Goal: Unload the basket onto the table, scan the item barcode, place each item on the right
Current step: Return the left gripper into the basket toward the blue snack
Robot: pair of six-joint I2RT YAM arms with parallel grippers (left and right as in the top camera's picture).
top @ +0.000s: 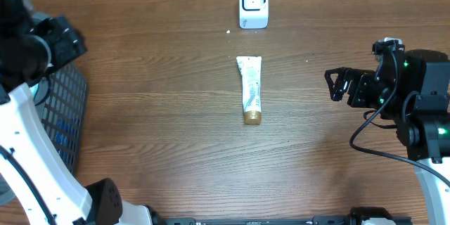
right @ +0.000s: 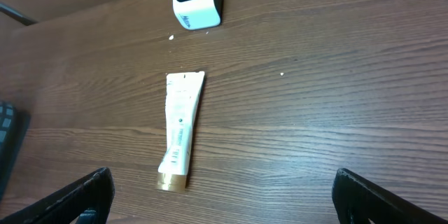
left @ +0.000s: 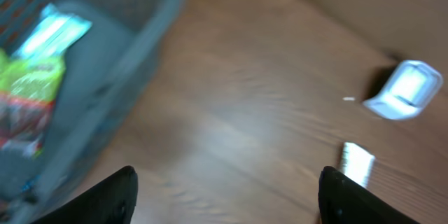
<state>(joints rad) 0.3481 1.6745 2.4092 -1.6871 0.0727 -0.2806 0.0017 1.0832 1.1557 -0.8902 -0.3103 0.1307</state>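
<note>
Beyond tube [top: 250, 90], scanner [top: 254, 4]; aside, basket [top: 69, 109].

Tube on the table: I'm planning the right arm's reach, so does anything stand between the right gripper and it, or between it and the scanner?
Nothing visible. Bare tabletop lies between the right gripper and the tube, and between the tube and the scanner; a tiny white speck sits beside that path.

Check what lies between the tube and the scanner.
Only bare wooden table; the overhead view shows nothing between the tube and the scanner.
</note>
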